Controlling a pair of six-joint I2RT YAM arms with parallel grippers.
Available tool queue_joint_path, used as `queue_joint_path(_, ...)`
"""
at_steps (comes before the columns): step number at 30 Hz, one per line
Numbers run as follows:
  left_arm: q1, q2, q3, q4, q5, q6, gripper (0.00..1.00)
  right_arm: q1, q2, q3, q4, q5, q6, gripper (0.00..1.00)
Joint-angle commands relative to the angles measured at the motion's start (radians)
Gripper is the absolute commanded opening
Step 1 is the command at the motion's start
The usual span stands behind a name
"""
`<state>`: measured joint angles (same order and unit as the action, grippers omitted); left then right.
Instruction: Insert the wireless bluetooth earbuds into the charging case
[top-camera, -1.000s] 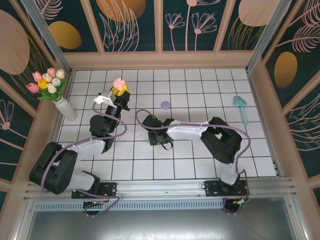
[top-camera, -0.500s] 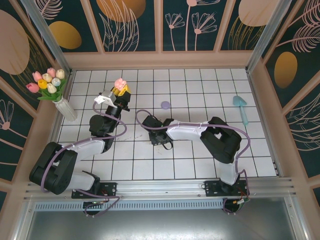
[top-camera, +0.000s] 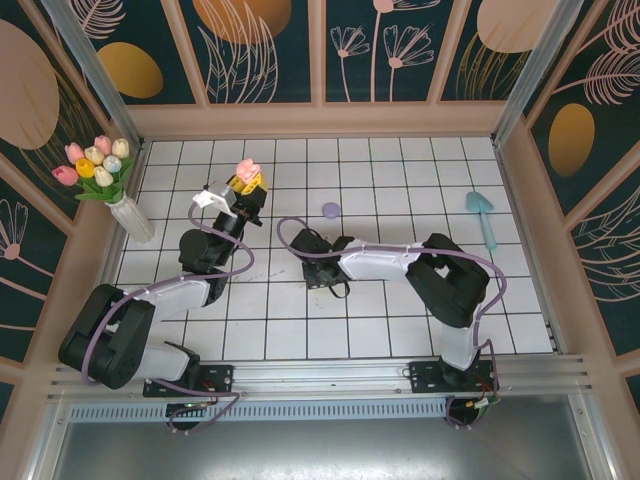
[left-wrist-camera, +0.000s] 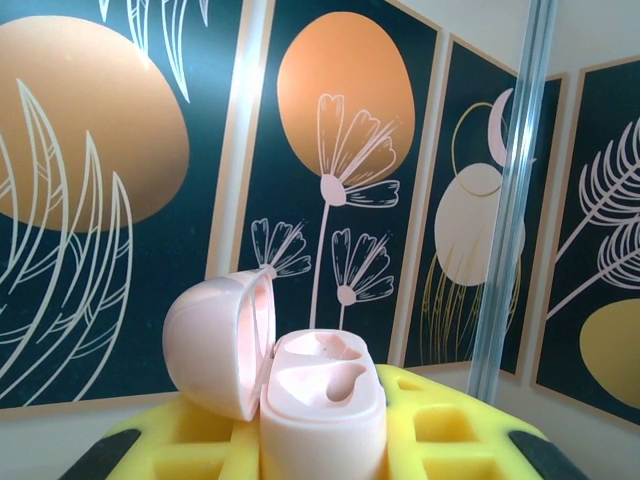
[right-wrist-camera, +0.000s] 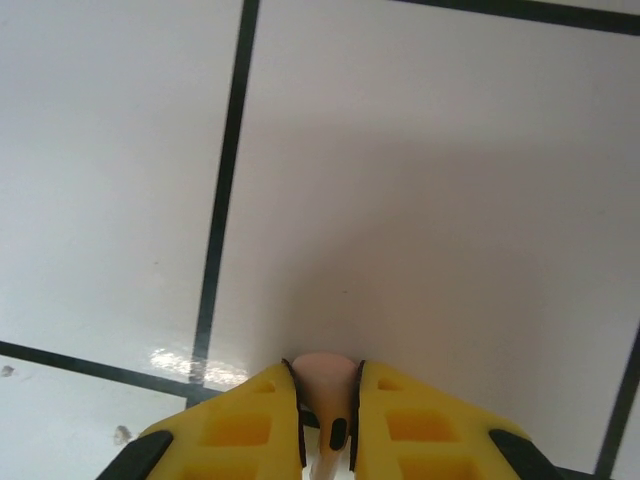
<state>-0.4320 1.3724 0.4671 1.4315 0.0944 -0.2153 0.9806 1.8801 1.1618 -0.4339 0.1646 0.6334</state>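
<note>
Now the right gripper (right-wrist-camera: 324, 371) has drawn its yellow padded fingers (right-wrist-camera: 240, 428) narrow around a small pale pink plastic earbud (right-wrist-camera: 321, 390). A second ago the jaws stood clearly wider, and in the top view the wrist has also moved a little toward the right edge. I judge from this that the pick is made, or almost made, so the next step is to carry the bud to the case. I cannot tell whether it is already lifted off the white tiled tabletop (top-camera: 400, 330); the place is near the tabletop's middle.

The earbud shows a smooth rounded head between the fingertips. Below the head is a short stem with one small dark oval mark. It is pinched by the stem, with the head pointing forward.

The left gripper (left-wrist-camera: 318, 440) is closed tightly on the pale pink egg-shaped plastic charging case (left-wrist-camera: 325, 390). It holds the case up above the tabletop, toward the far left corner, and it has shifted only slightly. The hinged lid (left-wrist-camera: 215, 345) stands open to the left, and the two moulded wells look empty.
</note>
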Motion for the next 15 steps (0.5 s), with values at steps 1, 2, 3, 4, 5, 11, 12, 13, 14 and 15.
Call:
queue_joint_path(1,0.006,-0.015,0.019,0.013,0.025,-0.016,0.00,-0.005,-0.022,-0.015,-0.029,0.020,-0.026,0.16)
queue_joint_path(2,0.006,-0.016,0.021,0.008,0.024,-0.016,0.00,-0.005,-0.018,-0.012,-0.043,0.027,-0.037,0.16)
queue_joint_path(3,0.006,-0.015,0.023,0.003,0.025,-0.016,0.00,-0.005,-0.017,-0.011,-0.054,0.033,-0.050,0.16)
queue_joint_path(4,0.006,-0.015,0.023,0.002,0.025,-0.018,0.00,-0.005,-0.017,-0.011,-0.061,0.036,-0.065,0.16)
queue_joint_path(5,0.005,-0.015,0.021,0.002,0.026,-0.017,0.00,-0.005,-0.017,-0.010,-0.073,0.041,-0.079,0.16)
queue_joint_path(11,0.006,-0.012,0.021,0.007,0.029,-0.019,0.00,-0.005,-0.012,0.000,-0.104,0.022,-0.136,0.24)
queue_joint_path(12,0.006,-0.011,0.021,0.008,0.029,-0.020,0.00,-0.005,-0.009,0.004,-0.104,0.017,-0.134,0.26)
queue_joint_path(13,0.006,-0.010,0.022,0.010,0.029,-0.021,0.00,-0.005,-0.003,0.008,-0.102,0.009,-0.127,0.28)
queue_joint_path(14,0.006,-0.009,0.022,0.010,0.029,-0.022,0.00,-0.004,0.000,0.011,-0.100,0.003,-0.117,0.29)
queue_joint_path(15,0.005,-0.009,0.024,0.011,0.029,-0.023,0.00,-0.005,0.004,0.014,-0.096,0.000,-0.106,0.30)
